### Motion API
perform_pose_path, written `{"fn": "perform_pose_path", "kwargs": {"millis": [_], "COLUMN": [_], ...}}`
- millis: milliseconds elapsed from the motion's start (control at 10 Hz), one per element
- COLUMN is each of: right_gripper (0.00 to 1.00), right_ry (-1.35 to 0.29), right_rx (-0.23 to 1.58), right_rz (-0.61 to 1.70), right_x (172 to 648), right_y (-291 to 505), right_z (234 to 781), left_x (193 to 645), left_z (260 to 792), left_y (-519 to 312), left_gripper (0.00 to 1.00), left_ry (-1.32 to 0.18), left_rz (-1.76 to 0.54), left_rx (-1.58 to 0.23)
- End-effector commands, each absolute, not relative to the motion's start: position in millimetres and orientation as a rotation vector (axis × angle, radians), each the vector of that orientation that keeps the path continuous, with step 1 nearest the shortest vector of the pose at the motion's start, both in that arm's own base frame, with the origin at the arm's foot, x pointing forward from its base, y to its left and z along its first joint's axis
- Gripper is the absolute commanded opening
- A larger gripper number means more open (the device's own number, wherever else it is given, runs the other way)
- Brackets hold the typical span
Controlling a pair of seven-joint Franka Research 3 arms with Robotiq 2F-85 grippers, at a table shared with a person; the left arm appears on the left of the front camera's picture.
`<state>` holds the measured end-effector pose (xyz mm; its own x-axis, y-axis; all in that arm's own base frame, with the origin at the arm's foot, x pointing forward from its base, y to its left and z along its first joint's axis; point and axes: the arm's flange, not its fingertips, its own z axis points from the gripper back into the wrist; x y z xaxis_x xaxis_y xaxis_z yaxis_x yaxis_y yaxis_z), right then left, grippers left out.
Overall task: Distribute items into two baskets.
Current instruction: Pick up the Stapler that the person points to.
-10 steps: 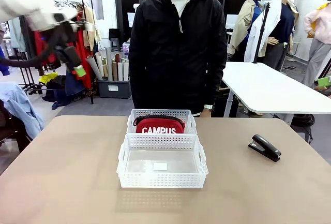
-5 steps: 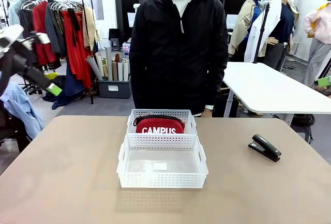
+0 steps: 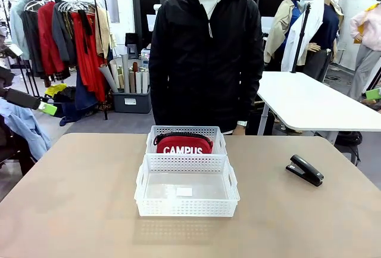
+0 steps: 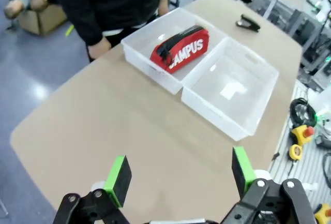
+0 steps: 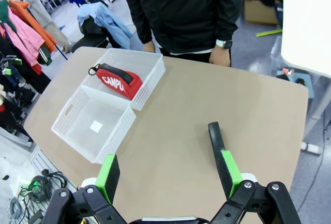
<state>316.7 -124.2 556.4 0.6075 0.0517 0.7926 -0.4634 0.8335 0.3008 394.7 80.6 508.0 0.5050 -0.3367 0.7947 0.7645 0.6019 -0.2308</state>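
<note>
Left end effector (image 4: 180,175): released, green pads spread wide with nothing between them. It hangs off the surface's (image 3: 77,198) left edge, raised above it.
Right end effector (image 5: 169,173): released, pads equally wide and empty. It hangs over the right side of the surface, touching nothing.
Count: two end effectors, two baskets, two items (one pouch, one stapler), one person.
Stapler (image 3: 305,170): black and closed, lying flat on the bare surface near the right edge, in the far half. In the right wrist view it lies just ahead of one pad, whose tip overlaps its near end in the picture. It is well apart from both baskets.
Near basket (image 3: 186,207): white with mesh sides, at the middle of the surface. It holds only one small white label (image 3: 184,192) on its floor. It is well apart from both end effectors.
Far basket (image 3: 184,129): matches the near one and butts against its far side, by the far edge.
Pouch (image 3: 184,145): red with white "CAMPUS" lettering, lying inside the far basket with the zip edge up. In the left wrist view it lies far ahead of the open pads.
Person (image 3: 205,49): in a black jacket, standing at the far edge behind the far basket, hands down beside that edge.
</note>
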Motion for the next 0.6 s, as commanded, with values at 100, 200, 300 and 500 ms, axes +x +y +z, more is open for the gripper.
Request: {"fn": "perform_pose_path", "kwargs": {"millis": [100,200,300,500], "right_gripper": [1.00,1.00,1.00,1.00], "right_ry": [-0.884,-0.884,-0.884,-0.884], "right_rx": [0.531,0.531,0.531,0.531], "right_rz": [0.312,0.312,0.312,0.312], "right_x": [318,318,318,318], "right_y": [-123,-123,-123,-123], "right_z": [558,558,558,558], "left_x": [409,414,402,402], "left_z": [502,502,502,502], "left_y": [85,84,79,79], "left_gripper": [1.00,1.00,1.00,1.00], "left_ry": [-0.813,-0.780,-0.791,-0.791], "left_rz": [-0.794,-0.824,-0.762,-0.762], "left_rx": [-0.682,-0.683,-0.663,-0.663]}}
